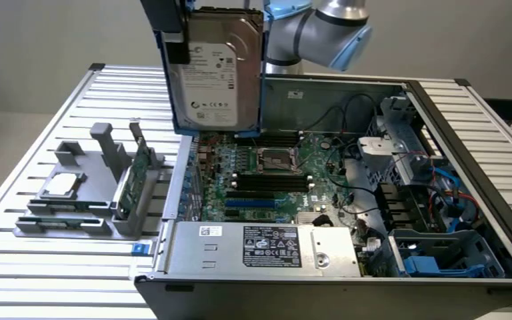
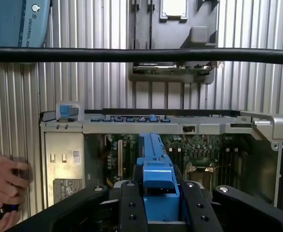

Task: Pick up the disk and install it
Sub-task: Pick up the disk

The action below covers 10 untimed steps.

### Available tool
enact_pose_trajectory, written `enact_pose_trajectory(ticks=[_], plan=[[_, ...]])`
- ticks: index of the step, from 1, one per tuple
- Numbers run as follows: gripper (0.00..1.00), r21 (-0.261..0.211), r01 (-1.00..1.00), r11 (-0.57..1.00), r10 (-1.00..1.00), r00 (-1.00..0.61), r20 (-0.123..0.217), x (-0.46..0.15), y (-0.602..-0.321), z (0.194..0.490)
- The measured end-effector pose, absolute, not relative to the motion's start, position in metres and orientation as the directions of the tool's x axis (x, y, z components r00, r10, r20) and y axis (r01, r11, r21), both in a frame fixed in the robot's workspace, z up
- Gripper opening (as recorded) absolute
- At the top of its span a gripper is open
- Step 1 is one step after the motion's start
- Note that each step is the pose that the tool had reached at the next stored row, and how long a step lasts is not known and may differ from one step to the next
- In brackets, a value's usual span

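Disk [image 1: 213, 73]: silver-grey metal, slight sheen, white paper label, smooth blue plastic rails. Gripper [image 2: 159, 205] jaws matt black, smooth. Table [image 1: 25, 200]: ribbed bare metal, satin finish. Computer case [image 1: 319, 100]: dull grey sheet metal. Power supply [image 1: 265, 250]: pale metal box, paper stickers. Holder [image 1: 105, 143] at the exterior view's left: matt grey plastic. Robot arm [image 1: 323, 30]: smooth silver metal, glossy light-blue plastic caps.

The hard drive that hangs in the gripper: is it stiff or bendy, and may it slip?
Probably stiff: the disk is a flat metal block and hangs upright without sagging. Likely heavy for its size. It might slip, since the gripper seems to clamp it on its smooth blue rails.
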<state>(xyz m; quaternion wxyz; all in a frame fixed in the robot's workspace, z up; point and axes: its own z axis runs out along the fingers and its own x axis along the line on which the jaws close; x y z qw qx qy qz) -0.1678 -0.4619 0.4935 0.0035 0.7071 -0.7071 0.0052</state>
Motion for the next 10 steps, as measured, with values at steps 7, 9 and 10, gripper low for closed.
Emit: enact_pose_trajectory(ticks=[7,9,10], plan=[[0.33,-0.011,-1.0,0.0,-1.0,0.0,-0.002,-0.14,-0.47,0.494],[0.33,-0.013,-1.0,0.0,-1.0,0.0,-0.006,-0.132,-0.473,0.494],[0.33,-0.014,-1.0,0.0,-1.0,0.0,-0.007,-0.128,-0.475,0.494]])
